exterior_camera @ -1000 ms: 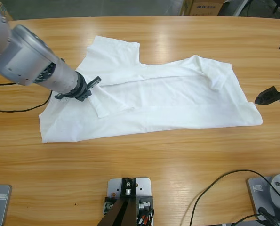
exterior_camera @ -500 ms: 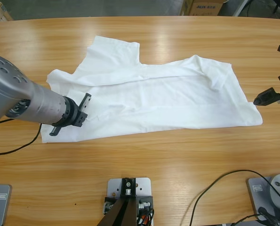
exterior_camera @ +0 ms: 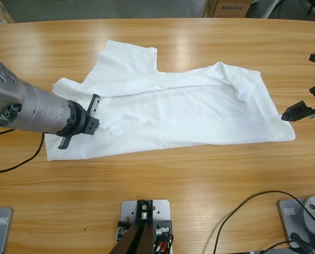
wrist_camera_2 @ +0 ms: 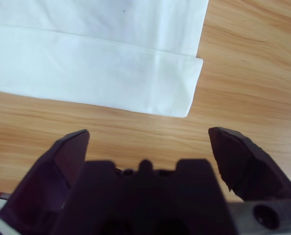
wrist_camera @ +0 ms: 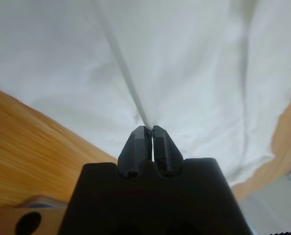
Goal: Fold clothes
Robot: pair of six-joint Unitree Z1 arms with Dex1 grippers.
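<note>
The clothes are one white T-shirt [exterior_camera: 189, 106], spread flat across the middle of the table with its bottom hem to the right. My left gripper [exterior_camera: 93, 120] comes in from the left and lies over the shirt's left part. In the left wrist view it [wrist_camera: 149, 129] is shut on a raised ridge of the white fabric [wrist_camera: 135, 93]. My right gripper [exterior_camera: 288, 113] hovers at the table's right side, just beside the shirt's right edge. In the right wrist view it [wrist_camera_2: 147, 134] is open, with the folded hem corner [wrist_camera_2: 179, 93] a little ahead of the jaws on bare wood.
A black cable [exterior_camera: 19, 161] trails over the table at the left. A cardboard box [exterior_camera: 228, 8] stands beyond the far edge. Bare wood [exterior_camera: 162, 180] lies in front of the shirt.
My left arm has swung toward the table's near side and its gripper now sits lower left on the shirt, uncovering a patch of the shirt's upper left part. The right gripper has edged slightly toward the hem.
</note>
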